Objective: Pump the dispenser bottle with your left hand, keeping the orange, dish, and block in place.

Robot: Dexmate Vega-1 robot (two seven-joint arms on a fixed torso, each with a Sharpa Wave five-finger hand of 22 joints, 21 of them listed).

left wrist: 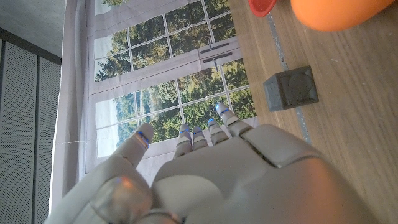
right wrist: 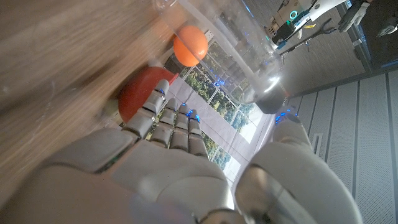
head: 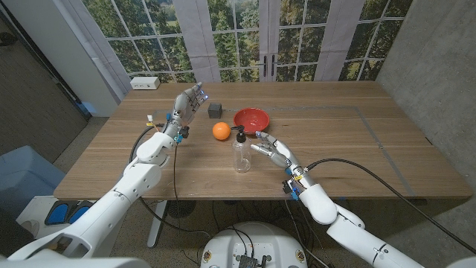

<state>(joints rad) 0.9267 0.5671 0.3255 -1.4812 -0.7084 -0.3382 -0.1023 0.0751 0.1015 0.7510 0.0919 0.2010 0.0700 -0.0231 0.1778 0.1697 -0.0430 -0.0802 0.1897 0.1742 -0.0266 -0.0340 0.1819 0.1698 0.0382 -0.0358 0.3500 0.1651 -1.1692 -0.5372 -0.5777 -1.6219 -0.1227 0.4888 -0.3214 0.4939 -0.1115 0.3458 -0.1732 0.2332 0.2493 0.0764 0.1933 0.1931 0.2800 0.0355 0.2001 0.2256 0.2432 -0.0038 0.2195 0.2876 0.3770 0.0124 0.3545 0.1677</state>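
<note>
Wooden table: one bottle, orange, dish, block

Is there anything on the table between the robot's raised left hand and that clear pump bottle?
Yes. In the head view the orange sits between the left hand and the dispenser bottle.

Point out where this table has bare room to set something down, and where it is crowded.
Bare wood runs along the table's right side, right of the red dish, and along the near edge left of the clear bottle. It is crowded mid-table: orange, grey block, dish and bottle cluster, with the left robot hand and right robot hand flanking them.
</note>
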